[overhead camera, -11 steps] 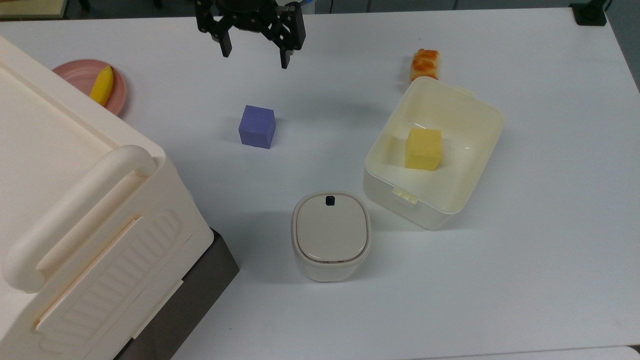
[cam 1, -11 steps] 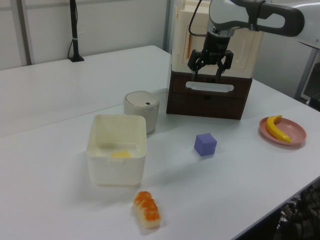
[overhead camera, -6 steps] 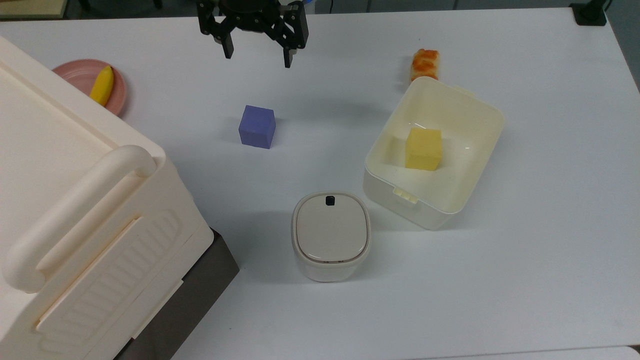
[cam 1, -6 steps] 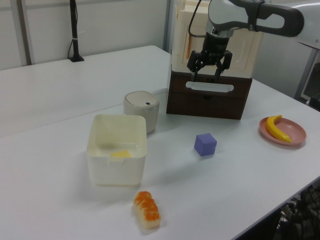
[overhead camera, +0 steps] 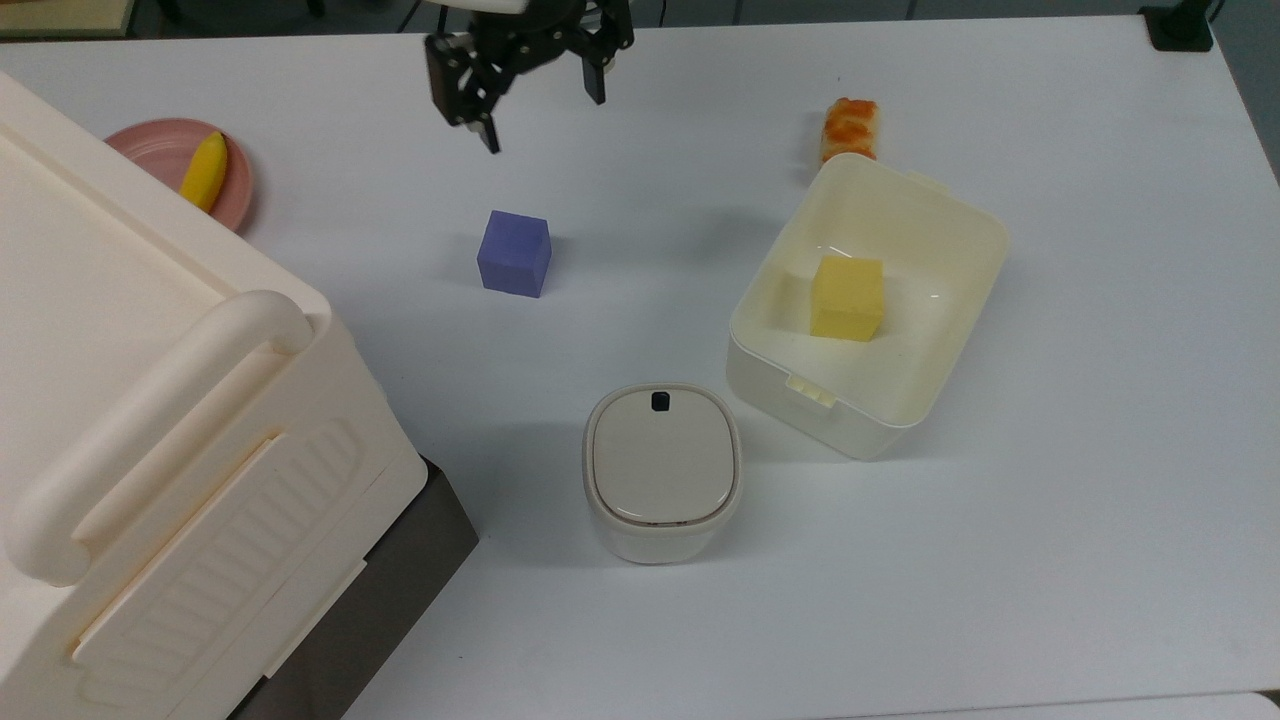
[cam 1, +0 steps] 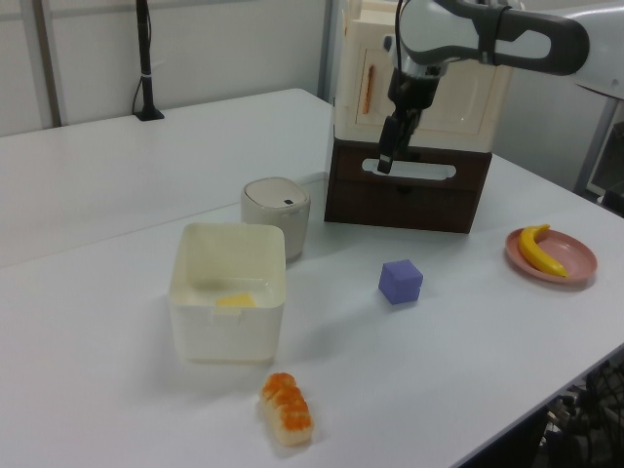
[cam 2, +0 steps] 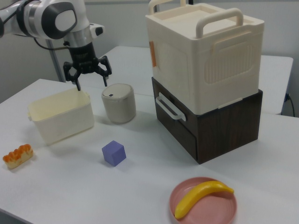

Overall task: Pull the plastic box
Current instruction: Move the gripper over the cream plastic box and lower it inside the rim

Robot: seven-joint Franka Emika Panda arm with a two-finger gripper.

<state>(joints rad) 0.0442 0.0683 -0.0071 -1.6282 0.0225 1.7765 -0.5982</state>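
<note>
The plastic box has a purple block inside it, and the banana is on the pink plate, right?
Not quite. The block inside the plastic box is the yellow block, as the top view shows. The purple block sits out on the table, apart from the box. The banana is indeed on the pink plate.

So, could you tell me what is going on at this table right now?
A single robot arm holds its gripper open and empty in the air above the white table, touching nothing. The plastic box it is meant to pull sits untouched with a yellow block inside. In the top view, the gripper hangs up and to the left of the box, past the purple cube, so the pull has not yet begun.
</note>
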